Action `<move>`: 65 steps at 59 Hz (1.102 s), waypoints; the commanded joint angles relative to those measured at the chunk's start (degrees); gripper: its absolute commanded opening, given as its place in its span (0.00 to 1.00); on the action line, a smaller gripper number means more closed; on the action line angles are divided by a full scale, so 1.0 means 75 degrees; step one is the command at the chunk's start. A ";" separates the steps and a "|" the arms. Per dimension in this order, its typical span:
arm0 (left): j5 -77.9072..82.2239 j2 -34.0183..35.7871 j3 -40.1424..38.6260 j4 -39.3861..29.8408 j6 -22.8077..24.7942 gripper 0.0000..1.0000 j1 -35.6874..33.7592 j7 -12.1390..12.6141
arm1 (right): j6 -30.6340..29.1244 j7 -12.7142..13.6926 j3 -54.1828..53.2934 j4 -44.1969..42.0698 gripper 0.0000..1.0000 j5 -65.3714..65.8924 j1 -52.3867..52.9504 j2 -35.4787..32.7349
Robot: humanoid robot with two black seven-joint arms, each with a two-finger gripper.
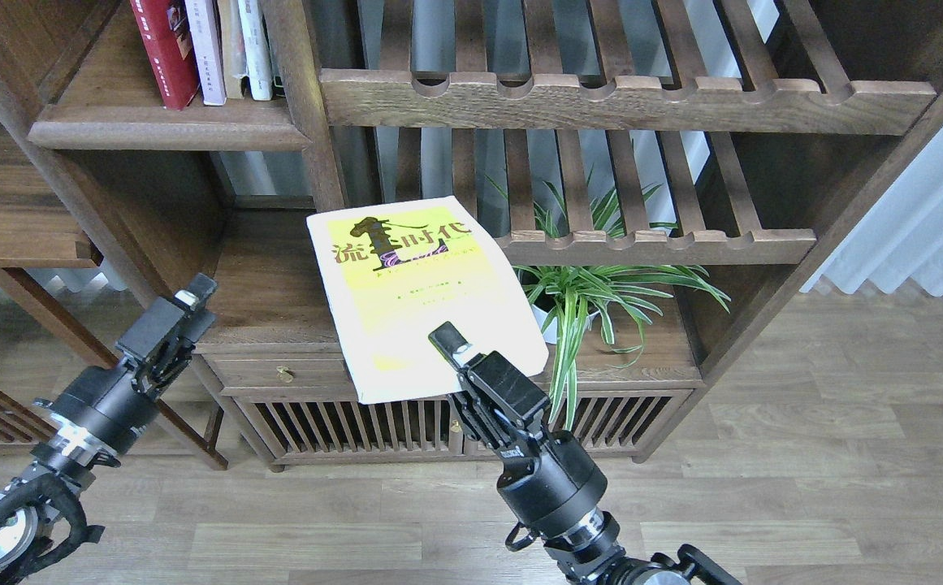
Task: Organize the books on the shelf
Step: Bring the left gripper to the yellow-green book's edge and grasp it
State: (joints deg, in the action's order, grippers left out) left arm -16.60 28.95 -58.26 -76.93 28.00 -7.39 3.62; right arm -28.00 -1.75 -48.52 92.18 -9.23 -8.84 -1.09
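Observation:
My right gripper (452, 348) is shut on the near edge of the yellow-green book (418, 292), which has a white border and big black characters. It holds the book face up and tilted, above the low cabinet top. The solid dark-brown shelf (170, 134) is at the upper left. The dark red book (164, 49) and the pale lavender-white book (205, 47) stand upright on it, beside other thin books. My left gripper (181, 313) is low at the left, by the cabinet's corner, empty and seen side-on.
Two slatted racks with scalloped rails (625, 101) (650, 240) lie right of the shelf post (309, 122). A potted spider plant (593, 284) stands on the cabinet top (264, 284), right of the held book. A drawer with a brass knob (282, 374) is below.

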 commanded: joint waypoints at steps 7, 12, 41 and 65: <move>-0.0061 0.0007 0.0010 0.0062 0.0000 0.88 0.0024 0.0009 | 0.0000 0.0000 0.0000 -0.0021 0.22 0.0012 -0.0098 0.0040; -0.0049 0.0113 0.0046 0.0062 0.0000 0.90 0.0071 0.0045 | 0.0000 0.0000 0.0000 -0.0021 0.22 0.0024 -0.0110 0.0064; -0.0235 -0.0156 -0.0329 -0.0008 0.0000 0.99 -0.0164 0.1264 | 0.0000 0.0011 0.0000 -0.0044 0.23 0.0035 -0.0157 0.0111; -0.2838 -0.0367 0.0327 -0.0289 0.0000 0.98 -0.0046 0.1240 | 0.0000 0.0374 -0.0141 -0.0313 0.23 0.0153 -0.0204 0.0052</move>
State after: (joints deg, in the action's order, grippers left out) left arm -34.83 26.33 -55.97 -78.94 28.00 -7.62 13.12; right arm -28.00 0.46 -49.39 90.47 -8.09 -10.41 -0.74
